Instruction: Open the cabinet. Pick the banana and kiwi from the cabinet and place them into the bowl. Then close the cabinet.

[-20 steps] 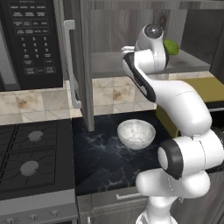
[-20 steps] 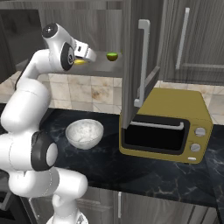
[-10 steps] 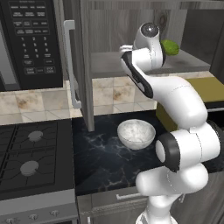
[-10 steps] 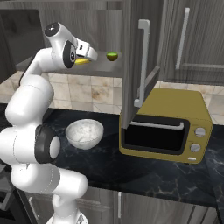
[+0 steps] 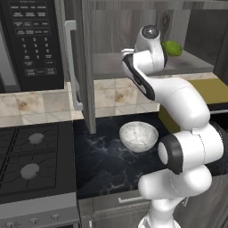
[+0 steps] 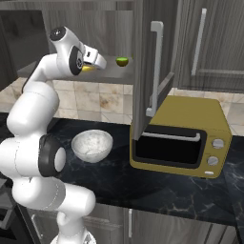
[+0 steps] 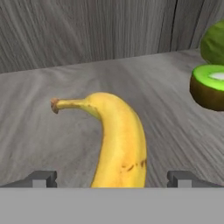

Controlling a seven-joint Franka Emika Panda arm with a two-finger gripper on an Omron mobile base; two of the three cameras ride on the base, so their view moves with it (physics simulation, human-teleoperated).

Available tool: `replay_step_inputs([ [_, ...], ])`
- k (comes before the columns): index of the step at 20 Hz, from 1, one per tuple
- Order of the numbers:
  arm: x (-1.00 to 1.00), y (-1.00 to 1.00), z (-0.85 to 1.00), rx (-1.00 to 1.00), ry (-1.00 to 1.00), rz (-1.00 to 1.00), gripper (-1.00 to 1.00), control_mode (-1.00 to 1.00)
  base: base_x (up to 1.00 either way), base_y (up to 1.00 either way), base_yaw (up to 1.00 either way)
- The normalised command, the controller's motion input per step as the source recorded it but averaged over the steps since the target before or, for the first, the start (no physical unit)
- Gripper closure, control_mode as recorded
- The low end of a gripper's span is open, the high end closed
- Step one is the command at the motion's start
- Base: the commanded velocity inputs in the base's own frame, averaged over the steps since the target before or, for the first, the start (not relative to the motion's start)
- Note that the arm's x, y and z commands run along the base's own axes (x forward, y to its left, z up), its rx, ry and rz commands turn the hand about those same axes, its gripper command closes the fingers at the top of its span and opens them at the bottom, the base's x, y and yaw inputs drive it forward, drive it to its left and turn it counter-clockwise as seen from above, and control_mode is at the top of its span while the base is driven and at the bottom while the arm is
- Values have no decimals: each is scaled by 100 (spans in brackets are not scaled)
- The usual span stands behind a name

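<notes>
While the cabinet stands open, the bowl waits on the counter below. The gripper is spread wide around the banana on the shelf, with the kiwi far right. I think the next move is to squeeze and lift the banana.

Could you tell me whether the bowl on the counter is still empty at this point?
Empty. The bowl shows only its speckled inside, and the banana and kiwi lie on the cabinet shelf.

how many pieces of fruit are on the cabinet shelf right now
3. The banana lies between the open gripper fingertips, the kiwi sits beside it, and a larger green fruit behind. The arm may hide more.
</notes>
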Motion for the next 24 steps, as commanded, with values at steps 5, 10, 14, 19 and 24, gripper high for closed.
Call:
replay_step_inputs([
  [5, 9, 0, -13, 0, 0, -1, -100, -100, 0, 0, 0],
  [10, 11, 0, -7, 0, 0, -1, -100, -100, 0, 0, 0],
  [14, 14, 0, -12, 0, 0, 0, 100, -100, 0, 0, 0],
  [19, 10, 0, -10, 0, 2, 0, 100, -100, 0, 0, 0],
  [24, 0, 0, -1, 0, 4, 0, 100, -100, 0, 0, 0],
])
